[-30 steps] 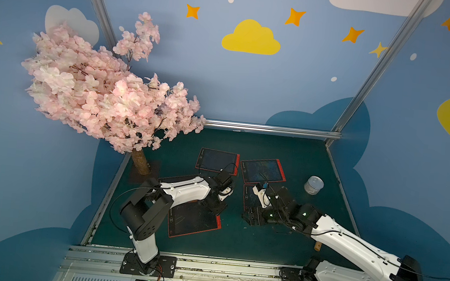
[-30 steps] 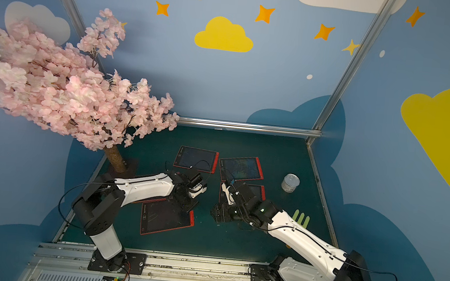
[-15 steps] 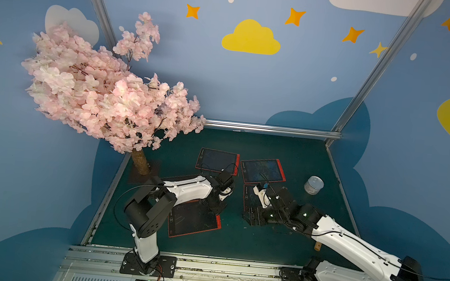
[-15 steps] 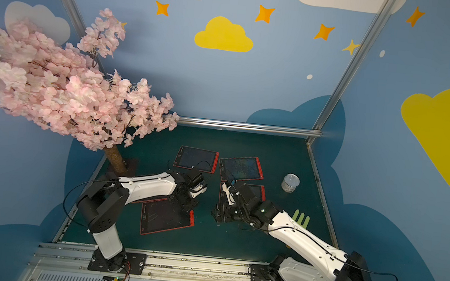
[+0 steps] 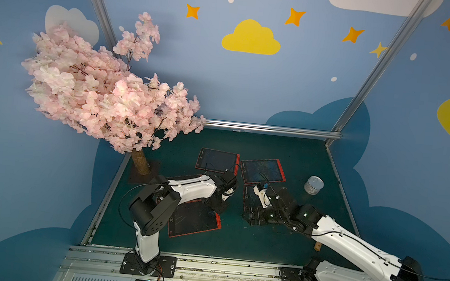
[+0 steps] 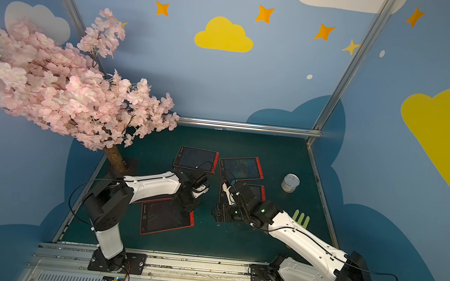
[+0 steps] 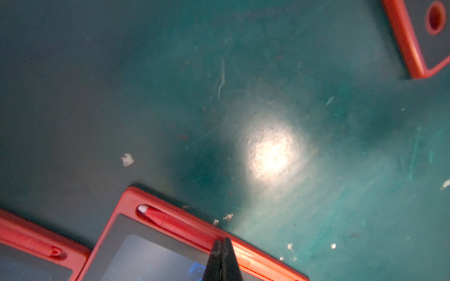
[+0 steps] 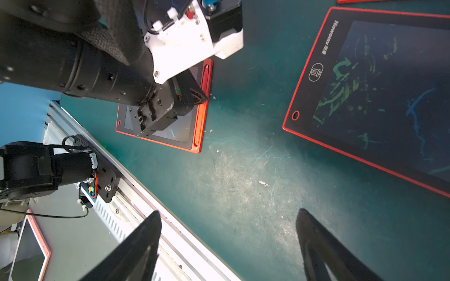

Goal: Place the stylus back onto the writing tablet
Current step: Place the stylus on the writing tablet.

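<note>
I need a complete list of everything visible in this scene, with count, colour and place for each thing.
writing tablets: five, red frames, dark screens, mid-table; one mostly hidden under the left arm.
styluses: two seen, red, each in a tablet's edge slot.
tin can: one, silver, right of the tablets.
blossom tree: one, pink, back left corner.
forked object: one, pale green, beside the right arm.
table: one, dark green.
left gripper: one, black, shut, tips on a stylus slot.
right gripper: one, black, open, empty, above bare table.
</note>
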You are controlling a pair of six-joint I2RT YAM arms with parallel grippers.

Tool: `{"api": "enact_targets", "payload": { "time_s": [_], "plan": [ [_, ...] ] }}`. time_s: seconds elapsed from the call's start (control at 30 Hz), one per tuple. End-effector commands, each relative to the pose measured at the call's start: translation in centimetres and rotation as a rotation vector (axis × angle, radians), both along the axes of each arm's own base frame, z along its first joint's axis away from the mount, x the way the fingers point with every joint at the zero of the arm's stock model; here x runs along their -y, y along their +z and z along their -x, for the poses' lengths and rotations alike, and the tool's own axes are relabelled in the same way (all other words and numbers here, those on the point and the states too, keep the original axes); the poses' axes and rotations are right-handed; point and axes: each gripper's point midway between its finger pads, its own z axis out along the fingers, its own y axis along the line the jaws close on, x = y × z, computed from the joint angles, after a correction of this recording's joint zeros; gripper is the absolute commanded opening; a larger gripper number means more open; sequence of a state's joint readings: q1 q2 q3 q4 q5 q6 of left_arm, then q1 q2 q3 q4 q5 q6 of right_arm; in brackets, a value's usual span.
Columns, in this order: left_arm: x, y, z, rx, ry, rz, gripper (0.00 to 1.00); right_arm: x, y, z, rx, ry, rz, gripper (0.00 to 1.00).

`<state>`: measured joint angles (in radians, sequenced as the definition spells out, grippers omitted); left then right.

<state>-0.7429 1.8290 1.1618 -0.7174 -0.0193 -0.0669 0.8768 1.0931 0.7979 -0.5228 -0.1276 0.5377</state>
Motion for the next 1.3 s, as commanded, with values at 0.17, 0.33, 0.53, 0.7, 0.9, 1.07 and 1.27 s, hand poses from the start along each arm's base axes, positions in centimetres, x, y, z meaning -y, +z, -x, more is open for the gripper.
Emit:
{"api": "enact_targets", "payload": {
  "time_s": [0.17, 0.33, 0.53, 0.7, 0.9, 1.07, 1.27],
  "plan": [
    [-1.9, -0.9, 2.1, -0.078, 0.116, -0.077, 0.03, 0.7, -0.1, -0.1, 0.012, -0.024, 0.01, 0.86],
    [-1.4, 0.6, 1.3, -0.025, 0.207, -0.015, 0.03, 0.9, -0.4, -0.3, 0.007, -0.039, 0.024, 0.85],
    [-1.1, 1.8, 0.9, -0.001, 0.264, 0.025, 0.03, 1.0, -0.6, -0.2, 0.001, -0.043, 0.033, 0.85],
    [-0.9, 1.5, 0.8, -0.018, 0.3, 0.037, 0.03, 1.0, -0.8, -0.2, -0.004, -0.044, 0.032, 0.86],
    [-0.6, 0.7, 0.6, -0.023, 0.349, 0.041, 0.03, 1.0, -0.9, -0.2, -0.008, -0.043, 0.033, 0.86],
    [-0.4, 0.0, 0.5, -0.033, 0.399, 0.047, 0.03, 1.0, -1.0, -0.2, -0.011, -0.045, 0.038, 0.86],
    [-1.1, -1.3, 0.9, -0.043, 0.436, 0.006, 0.03, 1.0, -0.9, -0.2, -0.014, -0.047, 0.038, 0.85]
  ]
}}
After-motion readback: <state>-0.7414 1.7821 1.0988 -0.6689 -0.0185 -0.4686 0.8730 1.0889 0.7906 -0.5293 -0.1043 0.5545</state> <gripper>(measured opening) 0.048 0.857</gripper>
